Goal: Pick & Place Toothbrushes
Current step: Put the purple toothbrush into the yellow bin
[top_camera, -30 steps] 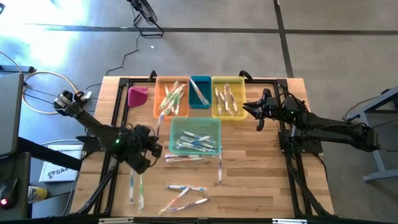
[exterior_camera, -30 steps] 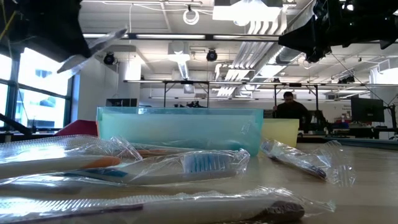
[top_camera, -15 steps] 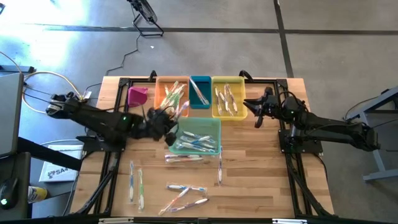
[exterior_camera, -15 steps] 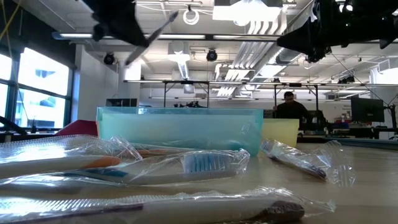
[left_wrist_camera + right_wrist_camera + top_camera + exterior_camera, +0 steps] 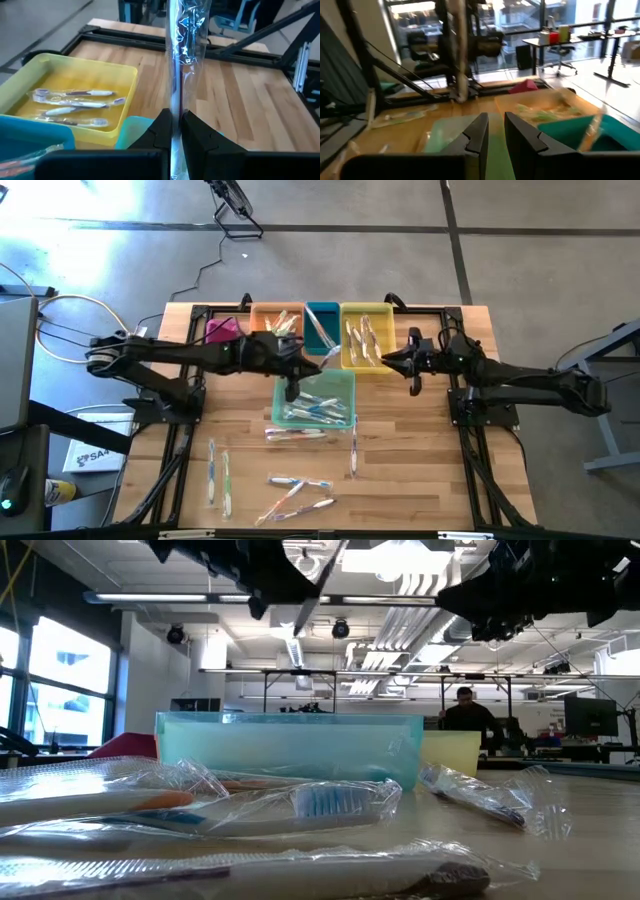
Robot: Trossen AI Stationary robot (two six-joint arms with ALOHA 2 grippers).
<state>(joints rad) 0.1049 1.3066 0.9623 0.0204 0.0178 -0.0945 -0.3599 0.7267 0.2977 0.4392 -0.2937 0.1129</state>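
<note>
Slatted wooden planks make up the table (image 5: 420, 460), set on a grey concrete floor, and the pale aqua plastic bin (image 5: 314, 398) at its middle serves as the landmark. Above the far edge of that bin, a cellophane-wrapped toothbrush with a translucent handle (image 5: 181, 60) is held pinched between the closed fingers of the left gripper (image 5: 175, 131), gripped low on the handle so most of its length stands free. It is judged light and fairly stiff, but the crinkled wrapper looks slippery, so a mid-handle hold is favoured. Beyond the aqua bin, the yellow rectangular bin (image 5: 347, 315), narrow teal bin (image 5: 325, 308) and orange bin (image 5: 256, 340) are lined up, each with brushes inside. Loose wrapped toothbrushes (image 5: 298, 492) are scattered on the near side of the aqua bin. The right gripper (image 5: 412, 367) is moving beside the yellow bin, nearly closed, with nothing held. The bin walls and the neighbouring arm crowd any descent.
</note>
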